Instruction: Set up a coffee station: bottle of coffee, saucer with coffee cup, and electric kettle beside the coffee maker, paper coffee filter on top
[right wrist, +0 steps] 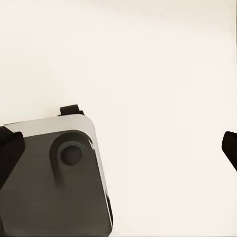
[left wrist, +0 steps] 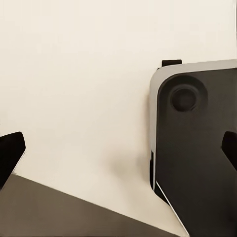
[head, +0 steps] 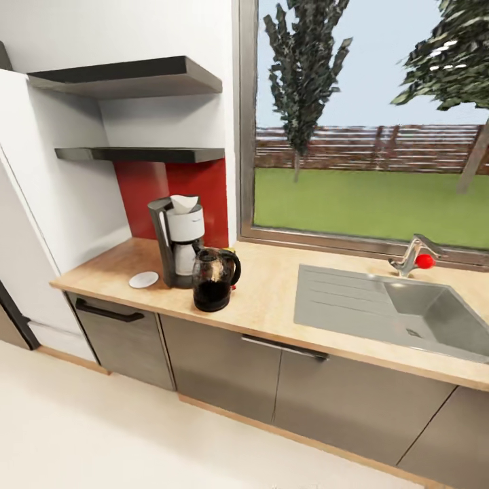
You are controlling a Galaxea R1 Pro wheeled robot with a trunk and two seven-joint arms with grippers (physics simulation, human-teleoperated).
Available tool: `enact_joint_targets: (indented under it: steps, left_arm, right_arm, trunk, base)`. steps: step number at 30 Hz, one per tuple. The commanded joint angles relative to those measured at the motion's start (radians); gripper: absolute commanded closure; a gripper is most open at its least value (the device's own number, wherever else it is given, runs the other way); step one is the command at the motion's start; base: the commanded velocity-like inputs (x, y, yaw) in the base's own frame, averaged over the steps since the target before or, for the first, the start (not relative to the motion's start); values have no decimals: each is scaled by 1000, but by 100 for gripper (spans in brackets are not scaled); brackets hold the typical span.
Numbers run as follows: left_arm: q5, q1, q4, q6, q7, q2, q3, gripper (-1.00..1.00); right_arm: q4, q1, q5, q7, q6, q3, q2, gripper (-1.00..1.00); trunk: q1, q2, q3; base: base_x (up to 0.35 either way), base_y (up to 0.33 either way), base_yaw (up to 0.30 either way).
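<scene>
On the tan kitchen countertop [head: 272, 299], against the red wall panel, stands the dark grey coffee maker [head: 176, 241]. A white paper coffee filter [head: 185, 202] sits in its top. The electric kettle [head: 214, 278] stands touching its right front. The white saucer [head: 143, 279] lies bare just left of the machine. Behind the kettle a yellow-gold top [head: 231, 249] peeks out, seemingly the bottle of coffee's lid, with the body hidden. The coffee cup is out of view. The dark kitchen shelf [head: 139, 154] looks bare. My left gripper [left wrist: 118, 150] and right gripper [right wrist: 120, 148] hang open over the floor.
A steel sink [head: 407, 309] with a tap [head: 414, 255] and a red ball is set into the counter at the right, under a large window. A second dark shelf [head: 129, 75] hangs higher up. Both wrist views show my dark base [left wrist: 197, 163] on pale floor [right wrist: 148, 59].
</scene>
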Motion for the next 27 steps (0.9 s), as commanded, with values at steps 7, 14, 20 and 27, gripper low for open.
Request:
enact_joint_targets:
  steps: [7, 14, 20, 27]
  left_arm:
    - [-15, -1, 1, -4, 7, -3, 3, -100]
    - [-15, -1, 0, -2, 8, -5, 2, -100]
    - [-15, -1, 1, 1, 9, -4, 2, -100]
    - [-15, -1, 1, 4, 9, -3, 2, -100]
  right_arm:
    - [1, 1, -10, -1, -7, 1, -2, -100]
    - [0, 1, -10, -1, -7, 1, -1, -100]
    - [0, 1, -10, -1, -7, 2, 3, -100]
    - [0, 1, -6, -2, -7, 2, 6, -100]
  trunk:
    - [0, -2, -2]
    - [0, -2, -5]
    - [0, -2, -8]
    - [0, -2, -9]
  base:
    - [0, 0, -300]
    - [48, -42, -299]
    - [148, -211, -282]
    - [156, -231, -63]
